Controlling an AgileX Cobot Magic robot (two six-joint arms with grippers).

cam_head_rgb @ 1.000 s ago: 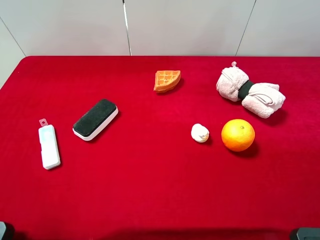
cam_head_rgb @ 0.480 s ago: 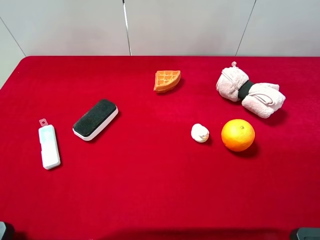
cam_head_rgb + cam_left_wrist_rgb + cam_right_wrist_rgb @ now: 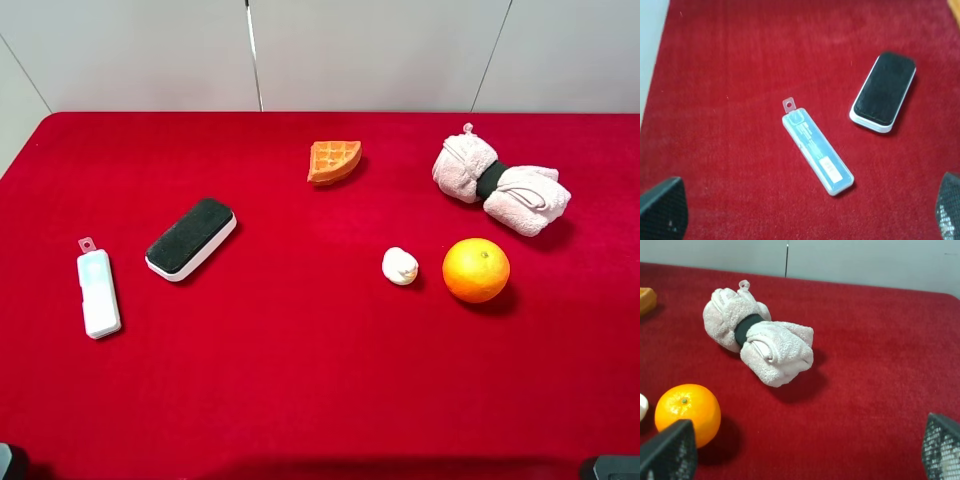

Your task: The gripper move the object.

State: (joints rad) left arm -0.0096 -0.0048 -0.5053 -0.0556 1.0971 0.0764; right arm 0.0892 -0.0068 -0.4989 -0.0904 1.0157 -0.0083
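The object, a small cream-white lumpy knob (image 3: 400, 266), lies on the red cloth just left of an orange (image 3: 476, 270). Only a sliver of it shows at the edge of the right wrist view (image 3: 642, 406), beside the orange (image 3: 687, 412). My right gripper (image 3: 805, 452) is open and empty, its fingertips (image 3: 667, 452) wide apart, held back from the orange and the towel. My left gripper (image 3: 805, 215) is open and empty, its fingertips (image 3: 662, 210) wide apart, near a white rectangular case (image 3: 817, 152). In the high view only dark arm parts show at the bottom corners.
A pink rolled towel with a black band (image 3: 500, 185) lies behind the orange. An orange waffle wedge (image 3: 333, 161) sits at the back middle. A black-topped eraser (image 3: 191, 238) and the white case (image 3: 98, 290) lie at the left. A grey wall stands behind the table.
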